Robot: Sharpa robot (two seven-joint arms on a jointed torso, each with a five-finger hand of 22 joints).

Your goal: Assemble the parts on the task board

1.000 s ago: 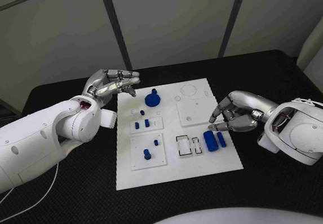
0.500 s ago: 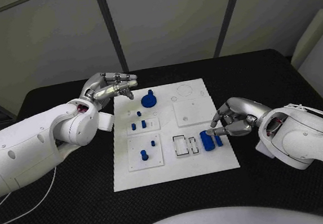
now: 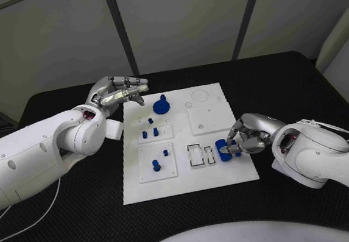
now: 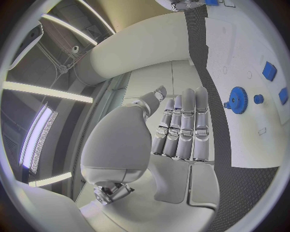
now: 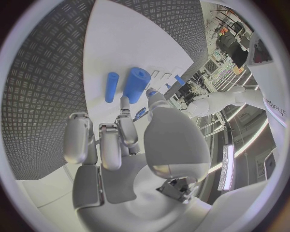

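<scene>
Light: even, moderately bright, from overhead; no hard beam.
Sources: long ceiling strips [image 4: 42, 92] in the left wrist view, burnt out to plain white; several more strips toward the right rim of the right wrist view.
Shadows: soft and faint; a weak one on the board [image 3: 226, 172] under the right hand [image 3: 249, 134].
Glare: small highlights on the metal of the left hand [image 3: 119, 91]; the white arms and board are bright; the table [image 3: 85, 233] is matt and dark, without reflection.
Distortion: both wrist views are fisheye circles in a dark frame; board edges and wall seams bow strongly toward the rim. Head view lines run nearly straight.
</scene>
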